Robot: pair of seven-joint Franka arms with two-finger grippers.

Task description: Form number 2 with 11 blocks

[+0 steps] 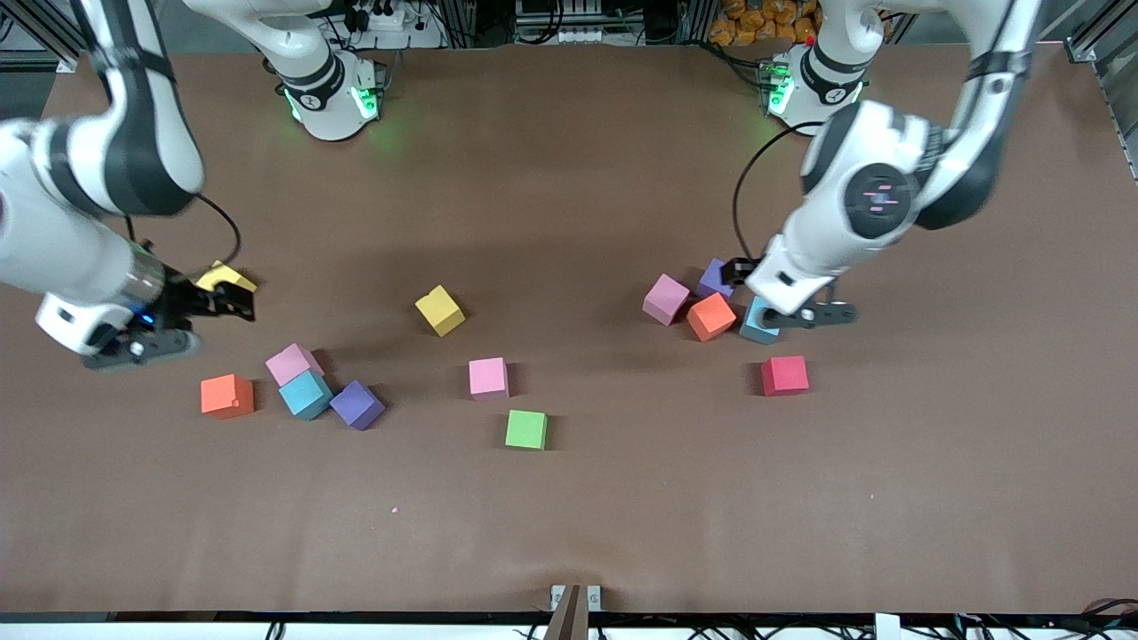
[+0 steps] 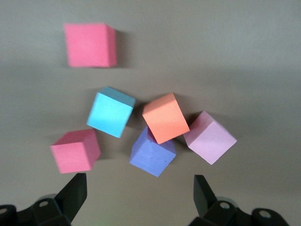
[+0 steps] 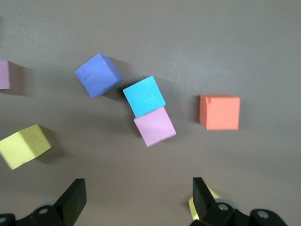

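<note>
The blocks lie loose and no number 2 is in view. Toward the left arm's end, pink (image 1: 666, 299), purple (image 1: 715, 278), orange (image 1: 710, 316) and light blue (image 1: 758, 322) blocks cluster, with a red one (image 1: 784, 375) nearer the camera. My left gripper (image 1: 791, 298) hangs open over this cluster, empty (image 2: 139, 197); another red block (image 2: 75, 150) lies beside one finger. Toward the right arm's end sit pink (image 1: 293, 364), light blue (image 1: 306, 394), purple (image 1: 357, 404) and orange (image 1: 227, 396) blocks. My right gripper (image 1: 200, 322) is open and empty (image 3: 138, 197), beside a yellow block (image 1: 225, 277).
In the middle of the table lie a second yellow block (image 1: 439, 310), a pink block (image 1: 488, 377) and a green cube (image 1: 526, 429). Bare brown table (image 1: 569, 516) stretches toward the front camera.
</note>
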